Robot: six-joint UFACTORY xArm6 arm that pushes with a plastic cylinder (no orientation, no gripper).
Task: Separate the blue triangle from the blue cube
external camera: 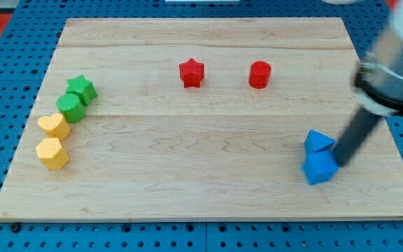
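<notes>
The blue triangle (318, 141) lies near the board's right edge, touching the blue cube (320, 168) just below it. My tip (339, 164) rests on the board right beside the two, at the cube's upper right side and the triangle's lower right. The dark rod slants up to the view's right into the arm's blurred body.
A red star (192, 73) and a red cylinder (259, 74) sit at the top middle. A green star (82, 88), a green cylinder (71, 107), a yellow heart (54, 126) and a yellow block (52, 153) form a chain at the left. The wooden board (201, 196) lies on blue pegboard.
</notes>
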